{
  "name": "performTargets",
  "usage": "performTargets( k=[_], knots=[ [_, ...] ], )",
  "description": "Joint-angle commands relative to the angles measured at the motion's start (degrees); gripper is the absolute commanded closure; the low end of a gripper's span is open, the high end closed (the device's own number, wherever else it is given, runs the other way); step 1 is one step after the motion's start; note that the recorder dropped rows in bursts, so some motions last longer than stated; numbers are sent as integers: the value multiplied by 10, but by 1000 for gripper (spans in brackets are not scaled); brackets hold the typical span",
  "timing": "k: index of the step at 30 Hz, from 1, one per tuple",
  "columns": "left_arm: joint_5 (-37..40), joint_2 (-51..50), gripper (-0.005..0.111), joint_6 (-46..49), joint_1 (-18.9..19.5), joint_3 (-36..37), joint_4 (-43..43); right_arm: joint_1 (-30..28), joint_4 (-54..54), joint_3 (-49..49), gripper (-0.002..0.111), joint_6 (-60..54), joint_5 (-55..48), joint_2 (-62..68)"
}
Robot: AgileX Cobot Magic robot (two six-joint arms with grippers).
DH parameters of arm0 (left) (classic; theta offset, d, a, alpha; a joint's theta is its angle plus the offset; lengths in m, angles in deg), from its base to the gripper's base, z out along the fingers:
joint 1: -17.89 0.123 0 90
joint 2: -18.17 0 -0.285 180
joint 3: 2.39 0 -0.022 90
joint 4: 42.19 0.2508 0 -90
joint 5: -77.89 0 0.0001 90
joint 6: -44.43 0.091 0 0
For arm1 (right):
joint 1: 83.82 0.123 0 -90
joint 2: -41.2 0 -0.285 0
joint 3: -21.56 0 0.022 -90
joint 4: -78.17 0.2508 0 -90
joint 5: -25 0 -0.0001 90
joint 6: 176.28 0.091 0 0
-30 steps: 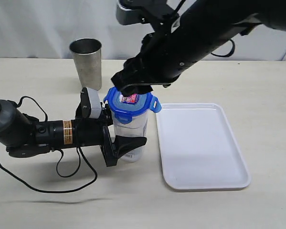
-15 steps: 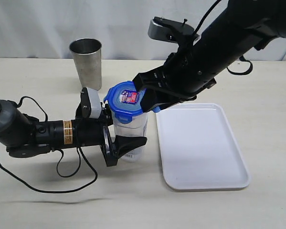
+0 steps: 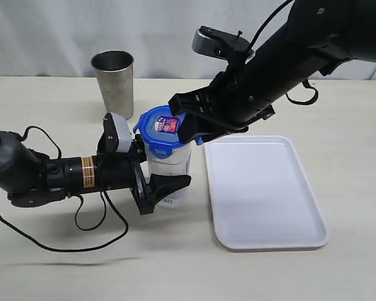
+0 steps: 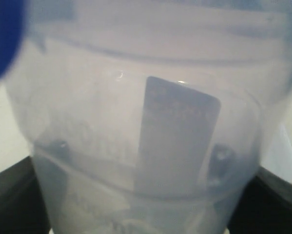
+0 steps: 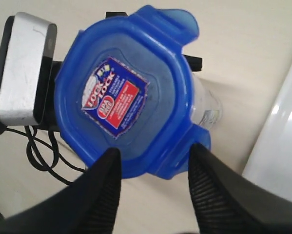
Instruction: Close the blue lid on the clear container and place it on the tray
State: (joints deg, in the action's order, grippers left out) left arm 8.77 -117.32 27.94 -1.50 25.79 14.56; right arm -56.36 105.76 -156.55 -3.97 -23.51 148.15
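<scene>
Status: clear container point(image 3: 169, 172) upright mid-tabletop point(image 3: 338, 106), long axis vertical, left tool point(image 3: 159, 169) clenched on its side. Blue lid point(image 3: 164, 130) sits on top, tabs look unsnapped. Right tool point(image 5: 154, 153) directly above lid, fingers point(image 5: 104, 190) spread, grasping nothing. Tray point(image 3: 269, 188) just beside, right-arm side, nothing between.

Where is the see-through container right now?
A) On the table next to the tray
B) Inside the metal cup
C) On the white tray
A: the clear container sits on the table just beside the tray, not on it, with the left gripper clamped around its sides.
</scene>
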Motion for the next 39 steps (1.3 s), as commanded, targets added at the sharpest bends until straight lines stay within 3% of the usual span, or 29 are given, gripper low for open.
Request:
performTargets(
  k=[1,6,19,28,35,39],
  knots=[
    [-2,2,107,0,-5,3,11,-2,20,4,66,-31,16,37],
    [-2,2,107,0,-5,3,12,-2,120,4,66,-106,6,62],
    [-4,2,107,0,-5,3,15,-2,215,11,74,-196,-17,120],
    [-3,2,107,4,-4,3,14,-31,183,11,74,-220,-45,91],
    [0,2,107,115,-4,3,21,-43,119,11,74,-249,-68,31],
    [7,2,107,159,-4,3,25,-43,90,11,63,-276,-89,-4]
  ],
)
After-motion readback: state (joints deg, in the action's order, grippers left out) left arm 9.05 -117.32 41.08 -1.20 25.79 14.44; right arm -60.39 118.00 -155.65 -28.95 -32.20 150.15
